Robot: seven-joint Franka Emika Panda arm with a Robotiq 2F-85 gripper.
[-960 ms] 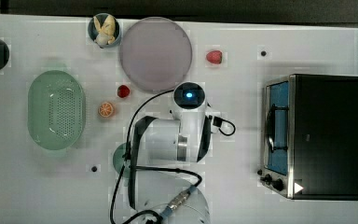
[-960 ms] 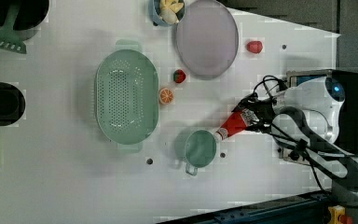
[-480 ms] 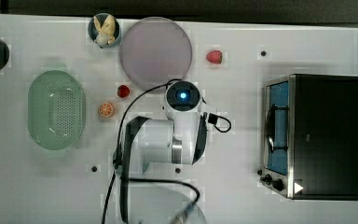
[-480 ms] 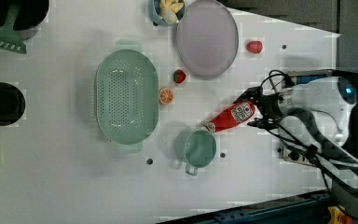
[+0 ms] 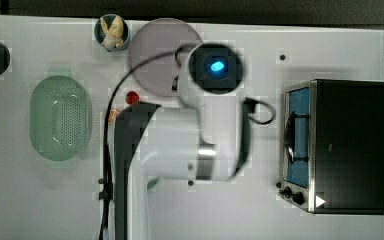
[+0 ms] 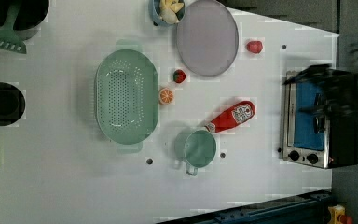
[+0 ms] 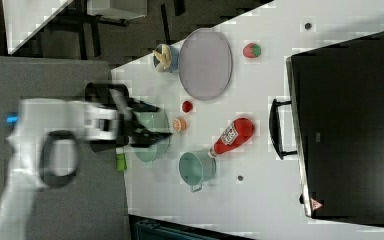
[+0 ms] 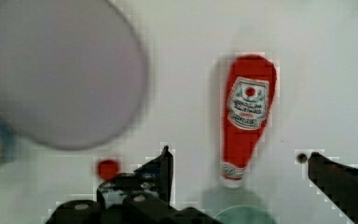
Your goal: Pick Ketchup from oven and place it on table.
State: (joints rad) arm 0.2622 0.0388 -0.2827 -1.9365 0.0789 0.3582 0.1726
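red and white-capped, the ketchup (image 6: pixel 230 116) is lying on its side on the white table (image 6: pixel 261 186), with nothing gripping it. in the left view its cap is pointing at the teal cup (image 6: pixel 196 148), almost touching the rim, and the oven (image 6: pixel 314 120) is standing well apart toward the left view's right. the lilac plate (image 6: pixel 207 37) is sitting near a strawberry (image 6: pixel 179 76). in the wrist view the gripper (image 8: pixel 240 172) is hanging above the bottle, fingers spread wide and empty.
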